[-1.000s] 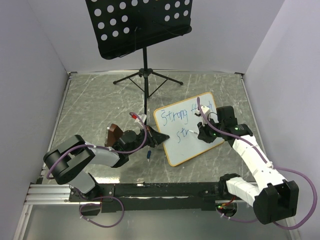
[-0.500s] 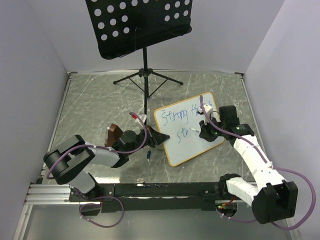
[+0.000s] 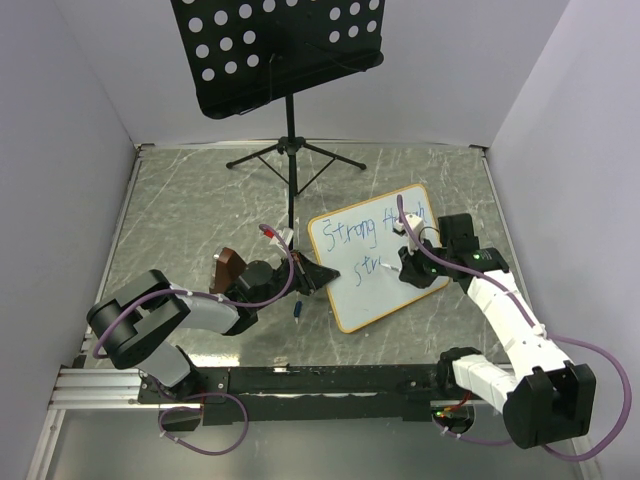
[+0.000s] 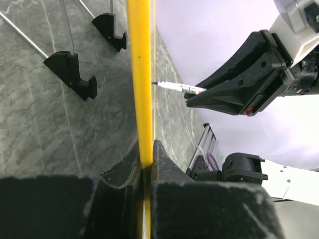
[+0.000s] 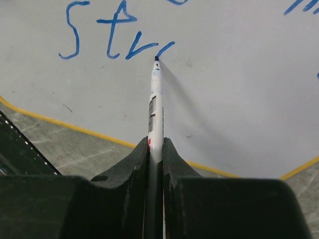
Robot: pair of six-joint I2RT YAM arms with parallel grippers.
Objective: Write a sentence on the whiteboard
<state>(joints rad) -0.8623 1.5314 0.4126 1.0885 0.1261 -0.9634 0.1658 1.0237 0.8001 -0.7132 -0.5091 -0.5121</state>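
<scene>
Whiteboard, small, white and round-cornered with a thin orange-yellow frame (image 3: pixel 362 297), sits at three o'clock of the marbled grey table's (image 3: pixel 190 210) middle. Its glossy face carries the blue handwritten sentence (image 3: pixel 352 232). The right wrist view shows the second line reading "Str" plus one stroke. There the right gripper (image 5: pixel 155 149) pinches a slim white blue-tipped marker (image 5: pixel 156 94), its tip on the board. The left wrist view alone shows the left gripper (image 4: pixel 146 167) clamped on the frame's edge, with black clip feet (image 4: pixel 75 74) at ten o'clock.
</scene>
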